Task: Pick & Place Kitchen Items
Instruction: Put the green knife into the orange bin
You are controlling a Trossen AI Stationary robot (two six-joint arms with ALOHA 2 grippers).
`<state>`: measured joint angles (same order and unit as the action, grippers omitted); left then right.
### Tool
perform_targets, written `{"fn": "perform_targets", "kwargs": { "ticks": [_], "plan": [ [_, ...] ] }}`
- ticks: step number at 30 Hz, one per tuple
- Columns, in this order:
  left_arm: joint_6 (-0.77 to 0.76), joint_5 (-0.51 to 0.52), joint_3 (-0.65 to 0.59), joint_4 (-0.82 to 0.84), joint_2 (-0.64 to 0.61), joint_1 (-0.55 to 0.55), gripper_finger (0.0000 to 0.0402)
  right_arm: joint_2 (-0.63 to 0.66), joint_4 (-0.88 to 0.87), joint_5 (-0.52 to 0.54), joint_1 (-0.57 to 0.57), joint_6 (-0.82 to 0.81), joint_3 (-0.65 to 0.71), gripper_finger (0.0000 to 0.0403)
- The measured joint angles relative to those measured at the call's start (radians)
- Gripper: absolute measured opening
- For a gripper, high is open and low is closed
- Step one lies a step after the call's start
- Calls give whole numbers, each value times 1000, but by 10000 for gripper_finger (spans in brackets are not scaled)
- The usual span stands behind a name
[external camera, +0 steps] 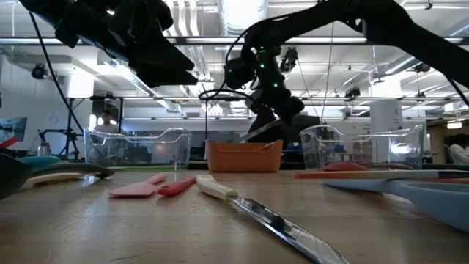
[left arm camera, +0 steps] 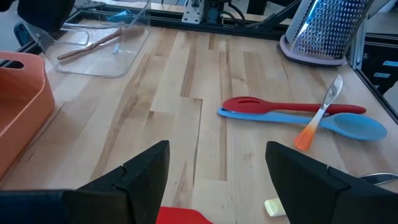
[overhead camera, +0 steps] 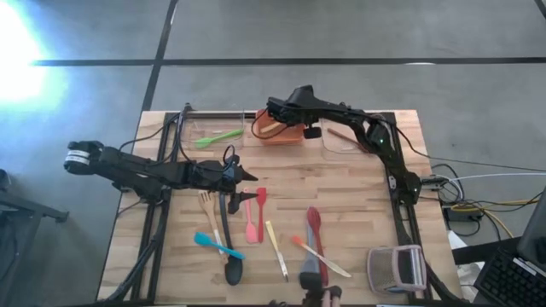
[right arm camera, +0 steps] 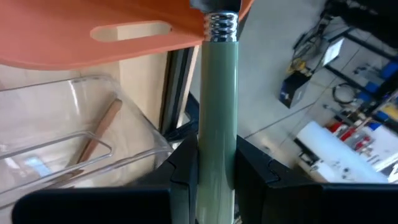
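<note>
My right gripper [right arm camera: 217, 163] is at the table's far edge by the orange bin [overhead camera: 281, 132], shut on a green-handled utensil [right arm camera: 217, 112]. My left gripper [left arm camera: 217, 180] hovers open over the middle left of the table [overhead camera: 247, 175], holding nothing. On the wood lie a red spatula [overhead camera: 260, 200], a pink spatula [overhead camera: 250, 227], a wooden fork [overhead camera: 208, 213], a blue spoon [overhead camera: 217, 246], a black spoon [overhead camera: 233, 266], a red spoon [overhead camera: 314, 223] and others. A green utensil [overhead camera: 217, 136] lies in the left clear bin. My right gripper pinches the utensil's green handle [right arm camera: 217, 146] between its two fingers. The fingers slant down toward the orange bin, and the handle runs on past them, along their line. Its metal collar [right arm camera: 221, 26] stands before the bin's rim [right arm camera: 130, 31]. The head is cut off by the picture's edge.
A clear bin [overhead camera: 345, 141] right of the orange one holds a wooden utensil [right arm camera: 96, 143]. A metal grater [overhead camera: 397, 269] stands at the near right corner. A yellow-handled knife [overhead camera: 275, 247] and an orange-handled utensil [overhead camera: 317, 256] lie near the front edge.
</note>
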<state>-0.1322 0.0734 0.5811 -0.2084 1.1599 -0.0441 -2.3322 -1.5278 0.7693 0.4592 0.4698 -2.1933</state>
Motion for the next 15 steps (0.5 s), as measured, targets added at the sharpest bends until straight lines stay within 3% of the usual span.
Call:
{"fn": "perform_targets", "kwargs": {
  "ticks": [15],
  "plan": [
    [-1,5,0,0,0,0,268,-18,84,62,-22,154,1,58]
  ]
}}
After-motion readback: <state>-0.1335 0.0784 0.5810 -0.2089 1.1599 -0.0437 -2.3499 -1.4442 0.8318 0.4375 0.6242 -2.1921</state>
